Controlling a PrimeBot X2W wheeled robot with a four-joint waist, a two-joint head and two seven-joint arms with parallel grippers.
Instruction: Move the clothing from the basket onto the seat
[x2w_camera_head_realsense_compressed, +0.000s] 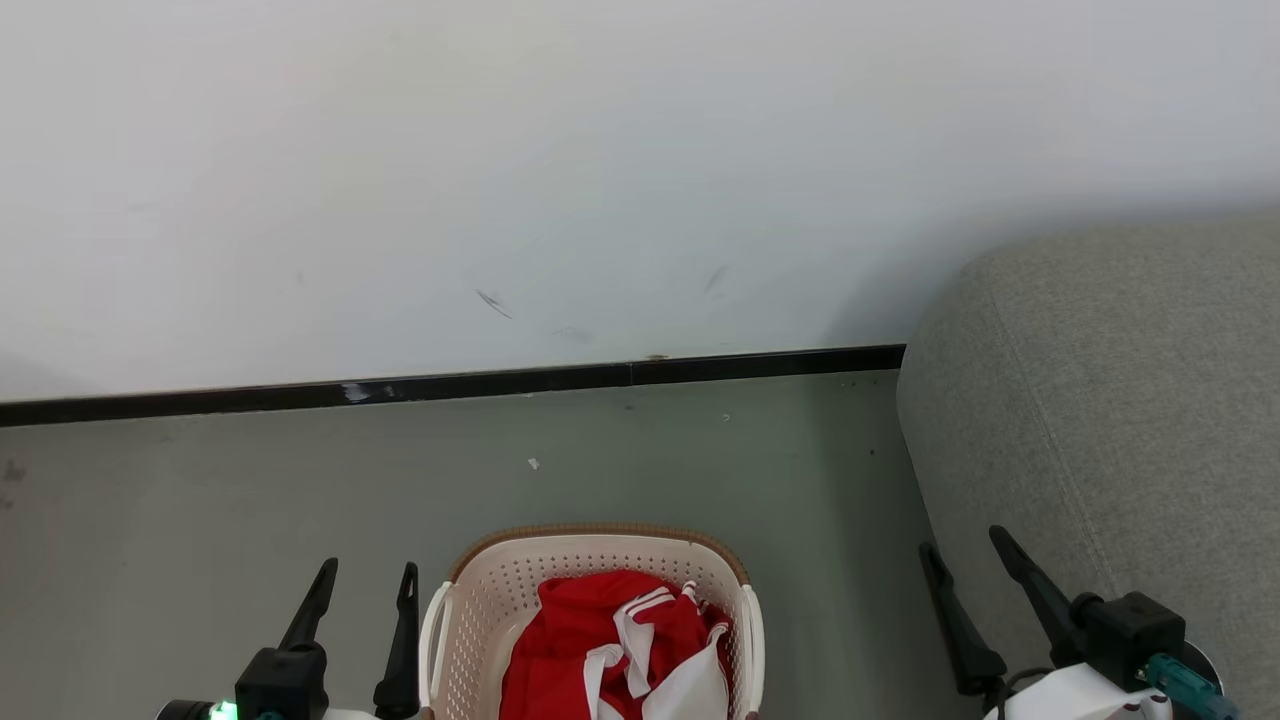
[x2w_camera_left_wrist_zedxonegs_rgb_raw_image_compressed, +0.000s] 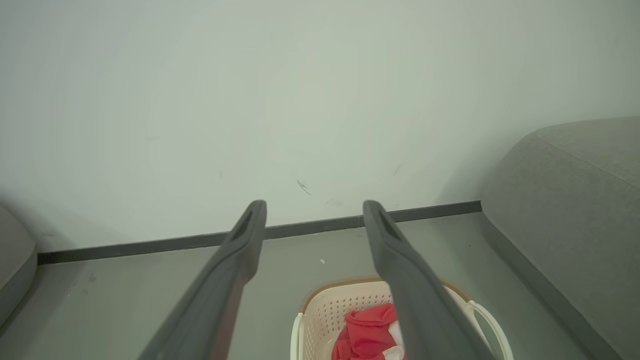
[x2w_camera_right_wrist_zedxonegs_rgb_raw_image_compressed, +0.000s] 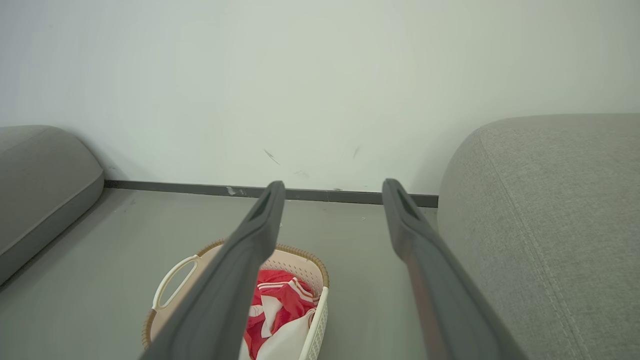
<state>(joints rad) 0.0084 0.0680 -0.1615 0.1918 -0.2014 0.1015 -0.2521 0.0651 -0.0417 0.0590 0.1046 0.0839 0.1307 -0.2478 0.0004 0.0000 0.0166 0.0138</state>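
Observation:
Red clothing (x2w_camera_head_realsense_compressed: 600, 640) with white bands lies bunched inside the cream perforated basket (x2w_camera_head_realsense_compressed: 480, 600), which stands on the floor at the bottom middle of the head view. The grey seat (x2w_camera_head_realsense_compressed: 1100, 400) rises at the right, close to the wall. My left gripper (x2w_camera_head_realsense_compressed: 365, 580) stands open just left of the basket, and my right gripper (x2w_camera_head_realsense_compressed: 965, 555) stands open at the seat's left edge, both empty. The left wrist view shows the clothing (x2w_camera_left_wrist_zedxonegs_rgb_raw_image_compressed: 367, 330) in the basket (x2w_camera_left_wrist_zedxonegs_rgb_raw_image_compressed: 325, 310) below my open left gripper (x2w_camera_left_wrist_zedxonegs_rgb_raw_image_compressed: 314, 210); the right wrist view shows clothing (x2w_camera_right_wrist_zedxonegs_rgb_raw_image_compressed: 287, 300), basket (x2w_camera_right_wrist_zedxonegs_rgb_raw_image_compressed: 300, 260), seat (x2w_camera_right_wrist_zedxonegs_rgb_raw_image_compressed: 550, 210) and open right gripper (x2w_camera_right_wrist_zedxonegs_rgb_raw_image_compressed: 332, 190).
A pale wall with a black skirting strip (x2w_camera_head_realsense_compressed: 450, 385) runs across behind the basket. Grey-green floor (x2w_camera_head_realsense_compressed: 250, 480) lies between the basket and the wall. Another grey cushion (x2w_camera_right_wrist_zedxonegs_rgb_raw_image_compressed: 35, 170) stands at the left in the right wrist view.

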